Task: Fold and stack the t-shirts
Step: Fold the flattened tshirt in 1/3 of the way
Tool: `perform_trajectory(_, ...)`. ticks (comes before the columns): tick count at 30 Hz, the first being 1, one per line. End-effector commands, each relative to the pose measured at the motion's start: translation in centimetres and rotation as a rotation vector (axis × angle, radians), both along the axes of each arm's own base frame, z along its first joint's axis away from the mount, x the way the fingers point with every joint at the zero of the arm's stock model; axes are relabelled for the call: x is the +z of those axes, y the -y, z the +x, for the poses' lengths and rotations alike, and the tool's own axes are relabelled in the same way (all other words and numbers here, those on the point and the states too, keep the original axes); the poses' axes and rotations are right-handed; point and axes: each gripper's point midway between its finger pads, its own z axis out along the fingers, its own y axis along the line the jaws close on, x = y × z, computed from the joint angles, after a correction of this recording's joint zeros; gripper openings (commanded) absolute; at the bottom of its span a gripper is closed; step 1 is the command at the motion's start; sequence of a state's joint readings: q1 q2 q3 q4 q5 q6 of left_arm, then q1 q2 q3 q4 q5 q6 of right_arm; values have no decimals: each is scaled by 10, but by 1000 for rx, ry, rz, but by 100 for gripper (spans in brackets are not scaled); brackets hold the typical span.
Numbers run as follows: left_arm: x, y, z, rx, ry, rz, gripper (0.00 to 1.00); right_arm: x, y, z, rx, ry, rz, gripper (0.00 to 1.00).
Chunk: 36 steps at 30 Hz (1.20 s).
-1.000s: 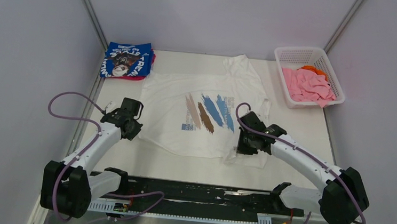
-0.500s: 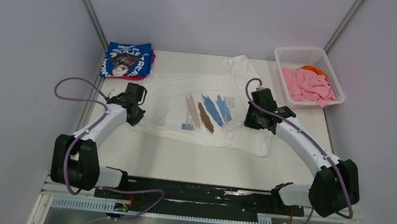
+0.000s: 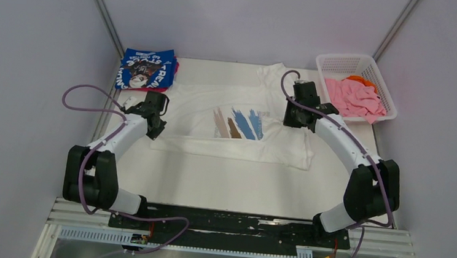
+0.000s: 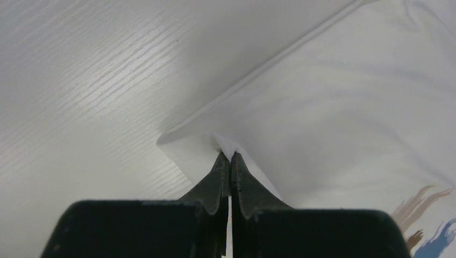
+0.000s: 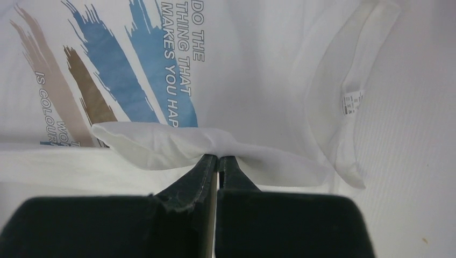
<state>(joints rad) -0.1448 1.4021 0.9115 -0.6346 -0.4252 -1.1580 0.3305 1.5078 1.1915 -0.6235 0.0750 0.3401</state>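
One white t-shirt lies in the middle of the desk with its print of brown and blue streaks facing up. Its near part is lifted and turned over toward the far side. Two pincers hold it. The left pincer is closed on a corner of the cloth at the left side, and the right pincer is closed on a fold of the same cloth at the right, near the collar. One blue t-shirt with white letters lies folded in the far left corner, on top of one pink-red piece of which only an edge shows. One white basket stands at the far right. Inside it are a heap of pink cloth and one orange piece behind it; how many pink shirts are there I cannot tell
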Motion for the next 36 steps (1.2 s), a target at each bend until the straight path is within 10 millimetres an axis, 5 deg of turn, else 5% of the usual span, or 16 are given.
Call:
perform_trajectory(1,11,-13,21,65,68,32,0,22,-2,38,63,94,-18,0)
perform_trajectory(10,-7,-21,36,102,42,44,9,-15,-2,97,141,56,-122,1)
perform_trajectory(14,-11,-25,46,95,32,69,34,-28,-7,139,144,72,-147,9)
perform_trajectory(15,-7,-28,50,100,38,85,48,-30,-4,149,120,75,-170,12)
perform_trajectory(16,-5,-30,49,104,34,96,61,-30,-1,157,96,86,-191,22)
perform_trajectory(17,3,-32,53,107,53,106,87,-28,2,163,78,95,-207,41)
perform_trajectory(18,9,-33,53,96,59,116,94,-23,3,165,62,101,-212,56)
perform_trajectory(23,40,-22,58,-23,126,95,100,0,1,136,-13,118,-104,98)
perform_trajectory(26,45,1,63,-179,146,28,100,0,-12,97,-19,86,41,100)
perform_trajectory(30,27,44,63,-380,108,-90,100,-11,-49,53,105,31,279,100)
perform_trajectory(34,-5,80,51,-506,47,-171,100,-30,-53,55,95,2,295,100)
perform_trajectory(36,-20,80,46,-520,9,-166,100,-35,-55,69,104,27,283,100)
